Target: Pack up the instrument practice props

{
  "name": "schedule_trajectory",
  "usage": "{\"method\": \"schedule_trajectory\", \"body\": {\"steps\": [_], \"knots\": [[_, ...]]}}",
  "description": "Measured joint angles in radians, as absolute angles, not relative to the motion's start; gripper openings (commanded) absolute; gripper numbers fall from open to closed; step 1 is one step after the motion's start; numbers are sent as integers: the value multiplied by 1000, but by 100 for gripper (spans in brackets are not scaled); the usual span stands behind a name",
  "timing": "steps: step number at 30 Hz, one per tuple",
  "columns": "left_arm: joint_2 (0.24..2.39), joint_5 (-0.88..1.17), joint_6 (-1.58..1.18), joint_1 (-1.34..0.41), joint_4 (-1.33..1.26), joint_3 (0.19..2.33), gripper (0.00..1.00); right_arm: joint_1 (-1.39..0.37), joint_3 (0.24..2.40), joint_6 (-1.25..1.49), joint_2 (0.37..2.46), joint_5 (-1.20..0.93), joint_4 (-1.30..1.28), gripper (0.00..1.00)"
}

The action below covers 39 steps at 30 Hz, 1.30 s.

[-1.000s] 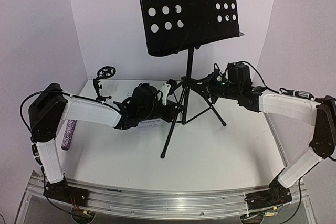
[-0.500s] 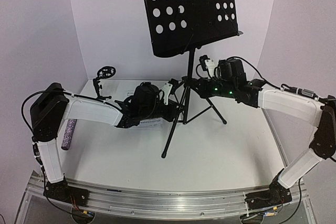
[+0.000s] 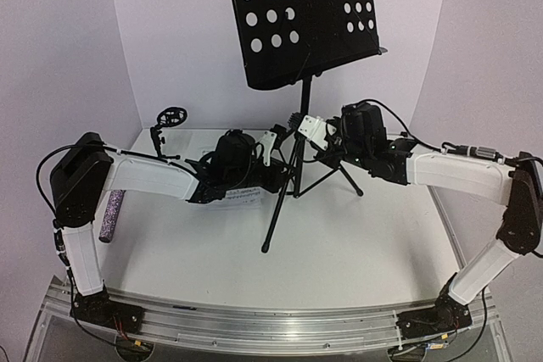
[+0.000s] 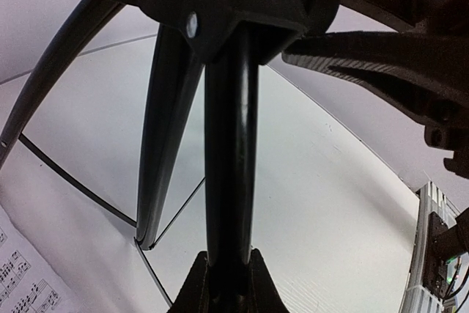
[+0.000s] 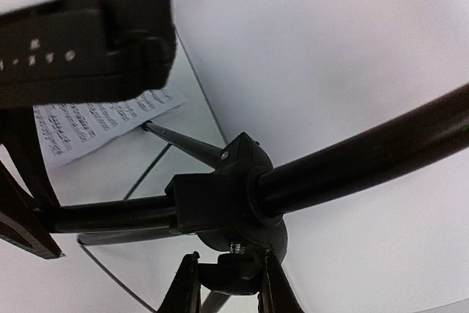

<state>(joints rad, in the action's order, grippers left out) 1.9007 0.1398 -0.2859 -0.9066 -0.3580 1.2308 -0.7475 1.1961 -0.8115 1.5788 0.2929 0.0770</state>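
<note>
Music stand [image 3: 305,19] upright, left gripper [image 3: 273,143] clamped on one of its legs near the leg hub [image 5: 227,203], right gripper [image 3: 307,130] straddles that hub, can't tell if squeezing, sheet music [image 3: 240,197] by its feet

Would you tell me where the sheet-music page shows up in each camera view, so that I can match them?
Top external: the sheet-music page lies mid-picture, just left of the legs of the music stand.
Left wrist: the page fills the bottom-left corner, behind the stand's legs.
Right wrist: the page sits left of centre, beyond the stand's hub.
Shared landmark: the music stand's black tripod hub and legs.
</note>
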Motion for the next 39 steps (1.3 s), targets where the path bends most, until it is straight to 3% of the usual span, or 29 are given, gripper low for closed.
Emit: {"method": "schedule_trajectory", "body": {"steps": [13,14,15,17,19,21,23,32,39], "knots": [[1901,138,-287,-873,-358,1231,0,-806,1097,-1514,1698,517,520,0],[1901,138,-288,-869,-358,1231,0,-809,1097,-1543,1714,529,554,4],[1901,138,-288,-865,-358,1231,0,-811,1097,-1561,1728,539,583,15],[1901,138,-288,-861,-358,1231,0,-815,1097,-1570,1742,552,616,49],[1901,140,-285,-861,-359,1231,0,-819,1097,-1543,1743,562,619,61],[1901,148,-280,-863,-359,1231,0,-827,1096,-1493,1742,584,585,70],[1901,154,-276,-865,-359,1231,0,-837,1093,-1409,1733,605,532,91],[1901,158,-265,-869,-355,1234,0,-876,1043,-697,1395,533,113,93],[1903,158,-263,-869,-349,1238,0,-782,1034,38,1294,201,7,94]]}}
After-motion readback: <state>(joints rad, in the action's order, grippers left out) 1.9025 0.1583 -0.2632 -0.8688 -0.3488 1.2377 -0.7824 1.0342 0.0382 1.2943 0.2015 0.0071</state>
